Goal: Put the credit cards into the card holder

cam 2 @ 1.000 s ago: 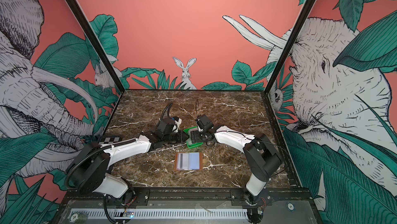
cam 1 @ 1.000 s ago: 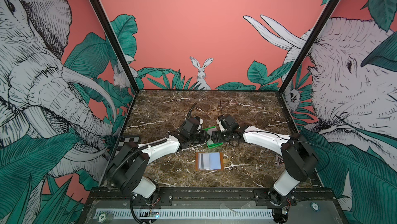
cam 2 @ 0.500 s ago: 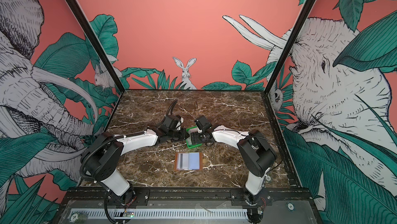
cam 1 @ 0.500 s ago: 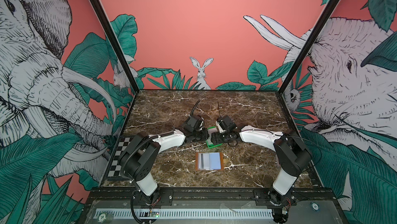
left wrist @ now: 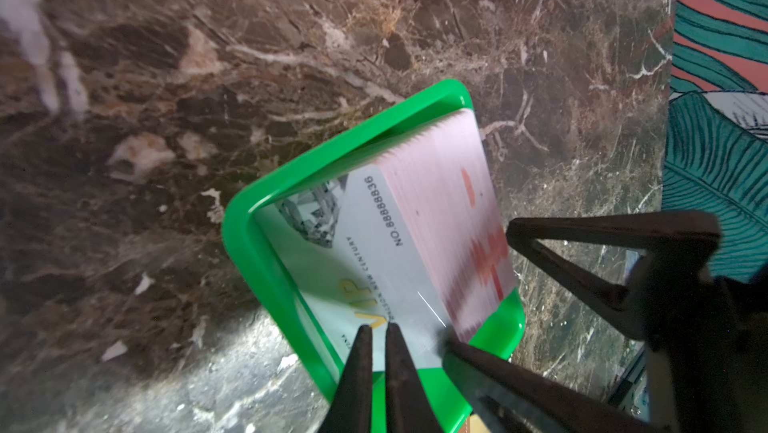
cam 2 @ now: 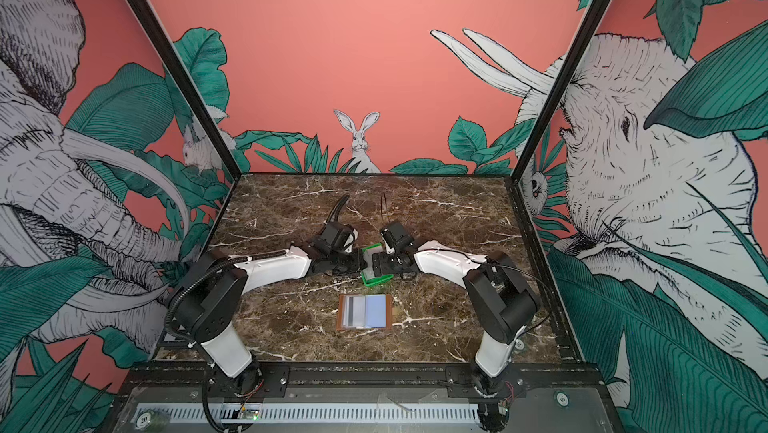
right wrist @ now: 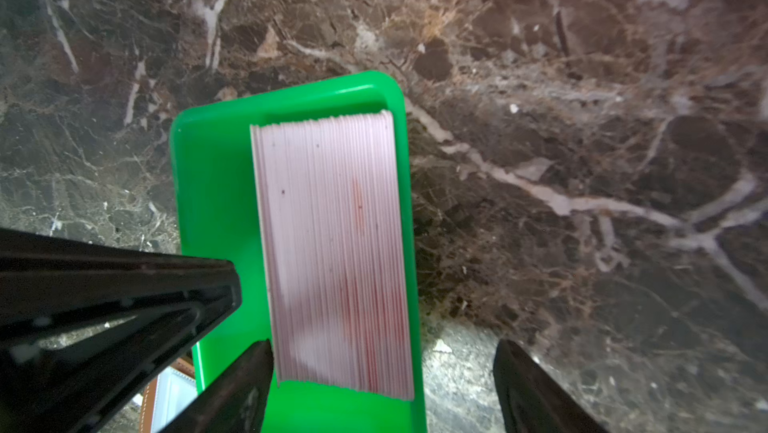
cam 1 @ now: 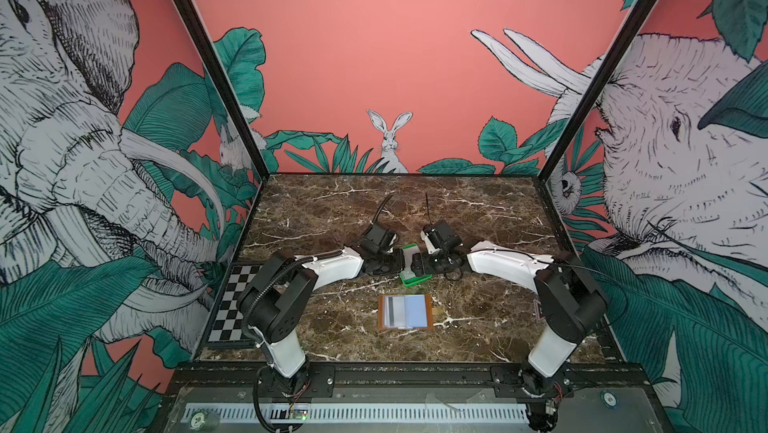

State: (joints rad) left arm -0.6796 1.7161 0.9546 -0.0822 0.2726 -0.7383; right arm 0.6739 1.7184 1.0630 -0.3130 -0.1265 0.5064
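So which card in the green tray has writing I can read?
The VIP card, leaning away from the stack right at the left gripper's closed tips. The other cards show only pale edges.

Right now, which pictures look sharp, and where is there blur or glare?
Both top views: sharp, evenly lit, walls splaying outward. Left wrist view: card stack edges smeared, pale glare on the marble. Right wrist view: stack soft, right claw dark, its detail lost.

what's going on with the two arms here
Both arms meet at the green tray, where a stack of credit cards stands on edge. The left hand is closed at the front card, tipped away from the stack; the right hand is open astride the stack. The card holder lies open nearby, cards in it.
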